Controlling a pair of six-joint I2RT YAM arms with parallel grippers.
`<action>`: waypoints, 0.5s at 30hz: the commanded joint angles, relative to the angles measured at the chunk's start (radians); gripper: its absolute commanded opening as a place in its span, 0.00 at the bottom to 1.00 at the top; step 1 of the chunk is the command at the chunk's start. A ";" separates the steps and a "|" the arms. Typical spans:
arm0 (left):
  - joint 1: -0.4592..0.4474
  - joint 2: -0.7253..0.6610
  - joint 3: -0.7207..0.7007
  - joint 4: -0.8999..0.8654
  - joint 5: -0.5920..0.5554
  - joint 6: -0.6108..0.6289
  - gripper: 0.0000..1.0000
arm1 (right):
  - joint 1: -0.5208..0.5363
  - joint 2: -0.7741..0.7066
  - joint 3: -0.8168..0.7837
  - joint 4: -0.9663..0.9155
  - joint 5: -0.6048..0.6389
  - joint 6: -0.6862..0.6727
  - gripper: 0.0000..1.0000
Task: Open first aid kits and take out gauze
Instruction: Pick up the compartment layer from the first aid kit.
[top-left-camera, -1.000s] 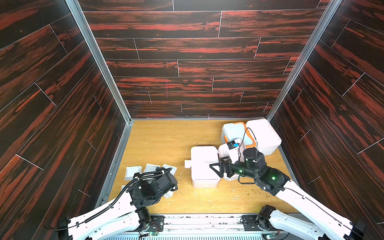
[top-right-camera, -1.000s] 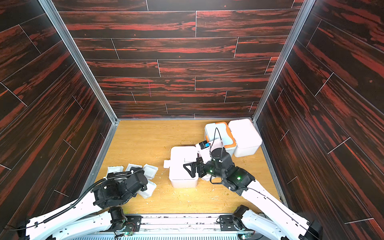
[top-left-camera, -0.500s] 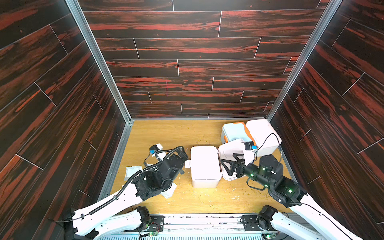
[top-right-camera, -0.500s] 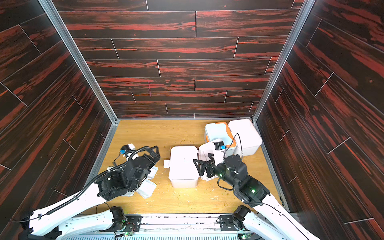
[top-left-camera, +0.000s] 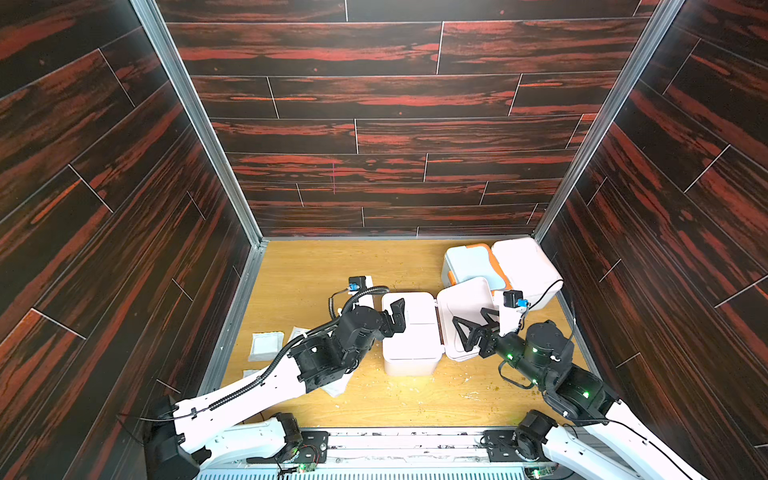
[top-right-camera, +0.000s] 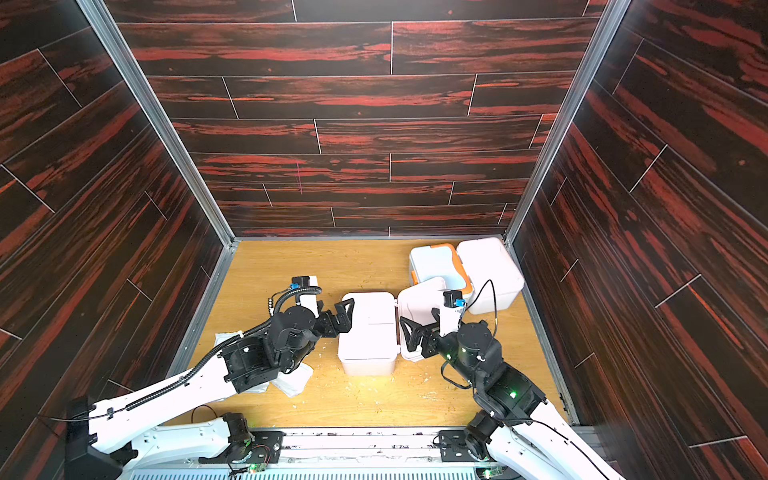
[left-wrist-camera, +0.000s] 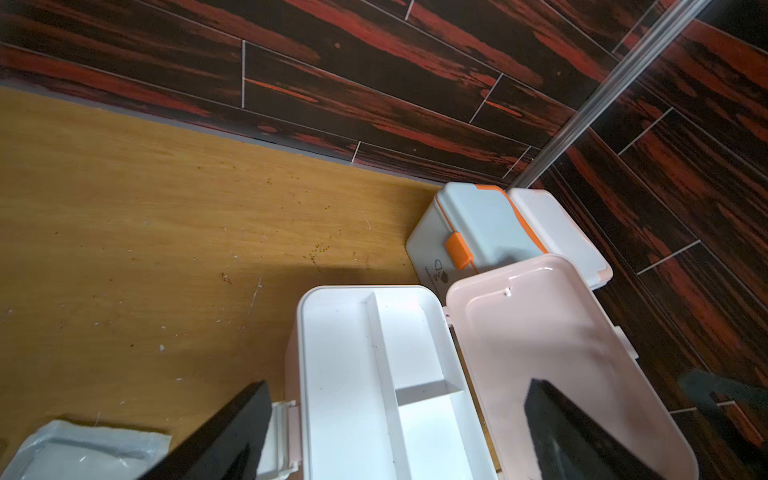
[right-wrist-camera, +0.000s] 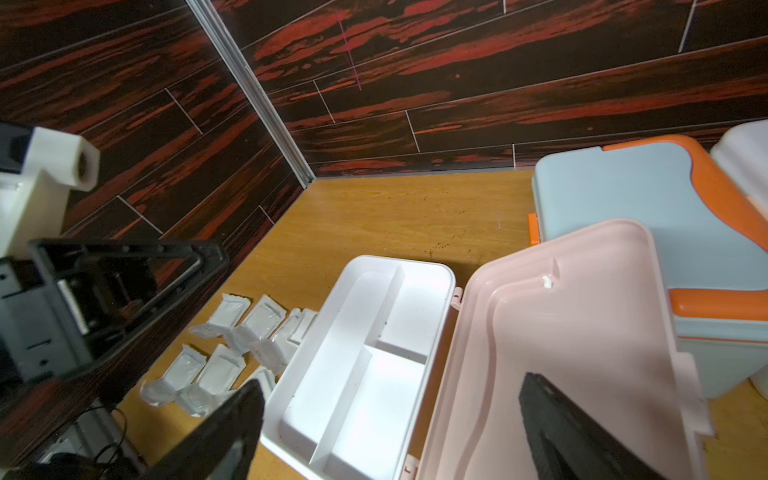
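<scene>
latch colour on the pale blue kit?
Orange latch on the pale blue kit; clearest in the left wrist view.

You can read almost nothing here. The only printing is in the left wrist view, on the side wall of the pale blue first aid kit (left-wrist-camera: 424, 239), just below its orange latch (left-wrist-camera: 458, 250). It is a small dark logo (left-wrist-camera: 439, 266) of rounded shapes with a line of tiny dark lettering (left-wrist-camera: 431, 279) beside it. The lettering is too small to make out, and its lower end runs behind the open pinkish kit (left-wrist-camera: 345, 365). In both top views the print is not legible at all.
</scene>
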 joint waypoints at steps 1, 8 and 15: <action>0.005 0.003 -0.037 0.135 0.040 0.130 1.00 | 0.004 0.032 -0.015 0.056 0.092 0.013 0.99; 0.005 -0.014 -0.057 0.196 0.060 0.229 1.00 | 0.004 0.138 0.054 -0.005 0.103 0.076 0.99; 0.008 -0.032 -0.066 0.183 0.109 0.260 1.00 | 0.004 0.202 0.131 -0.071 -0.040 0.044 0.99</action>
